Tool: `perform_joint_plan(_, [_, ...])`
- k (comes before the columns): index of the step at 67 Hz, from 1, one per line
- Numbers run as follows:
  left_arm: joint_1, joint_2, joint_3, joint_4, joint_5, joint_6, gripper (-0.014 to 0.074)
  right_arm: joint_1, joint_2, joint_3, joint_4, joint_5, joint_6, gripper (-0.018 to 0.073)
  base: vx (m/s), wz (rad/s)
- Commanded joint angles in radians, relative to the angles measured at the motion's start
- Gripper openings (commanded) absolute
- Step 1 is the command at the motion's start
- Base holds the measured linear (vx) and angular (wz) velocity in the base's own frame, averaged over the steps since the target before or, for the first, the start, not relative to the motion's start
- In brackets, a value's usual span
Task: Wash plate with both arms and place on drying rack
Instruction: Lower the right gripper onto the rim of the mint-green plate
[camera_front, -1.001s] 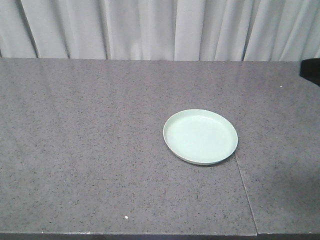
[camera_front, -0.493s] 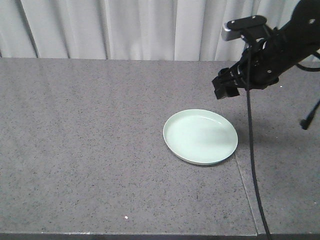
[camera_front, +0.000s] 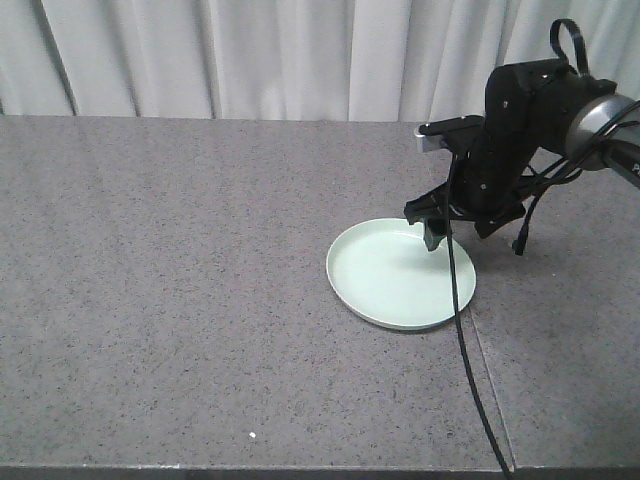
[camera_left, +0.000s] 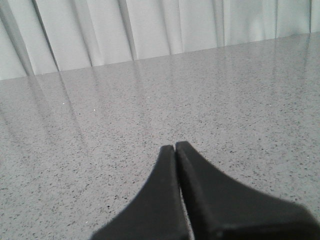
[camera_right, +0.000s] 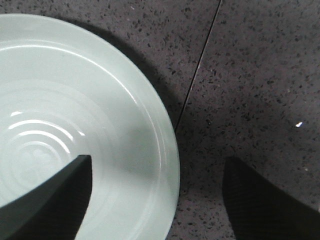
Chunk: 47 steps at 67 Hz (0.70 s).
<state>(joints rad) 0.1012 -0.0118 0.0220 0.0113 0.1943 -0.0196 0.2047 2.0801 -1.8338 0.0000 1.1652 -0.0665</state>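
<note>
The plate (camera_front: 385, 278) is round, pale mint green and matte, with a low raised rim. It lies flat on the counter (camera_front: 170, 300), at about 4 o'clock from the middle of the front view. In the right wrist view the plate (camera_right: 75, 95) shows faint concentric rings and a soft sheen.

The counter is a broad slab of dark grey speckled stone. A thin straight seam (camera_front: 492, 385) runs away from the plate's 4 o'clock edge toward the near side. Behind the counter, at 12 o'clock, hangs a white curtain (camera_front: 280, 55) in soft vertical folds.

The right arm (camera_front: 530, 105) is bulky and black. It reaches in from 2 o'clock, trailing a thin black cable (camera_front: 463, 340) across the plate and the stone.

The right claw (camera_front: 462, 226) hangs at the plate's 1 o'clock rim. The right wrist view shows this claw (camera_right: 157, 162) spread wide, one dark finger over the plate, the other over bare stone, gripping nothing.

The left claw (camera_left: 175, 148) has its two tapered black fingers pressed together, empty, above bare speckled stone.
</note>
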Motion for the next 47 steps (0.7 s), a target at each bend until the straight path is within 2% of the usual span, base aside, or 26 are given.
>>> perform_joint_plan(1, [-0.002,-0.014,-0.021,-0.002,-0.073,-0.008,-0.0007,-0.011,-0.028,-0.032,-0.012,0.000,0.019,0.0519,0.00,0.00])
perform_joint_plan(11, [-0.002,-0.014,-0.021,-0.002,-0.073,-0.008,-0.0007,-0.012,-0.001,-0.032,-0.024,0.014,0.017,0.0509,0.00,0.00])
perform_joint_plan(20, [-0.002,-0.014,-0.021,-0.002,-0.073,-0.008,-0.0007,-0.011,0.004,-0.032,-0.025,0.019,0.016,0.0442,0.00,0.00])
perform_joint_plan(40, [-0.002,-0.014,-0.021,-0.002,-0.073,-0.008,-0.0007,-0.011,0.019,-0.032,-0.024,0.072,0.017,-0.0017,0.00,0.00])
perform_joint_plan(47, [-0.002,-0.014,-0.021,-0.002,-0.073,-0.008,-0.0007,-0.011,0.021,-0.032,-0.022,0.070,0.017,-0.0010,0.00,0.00])
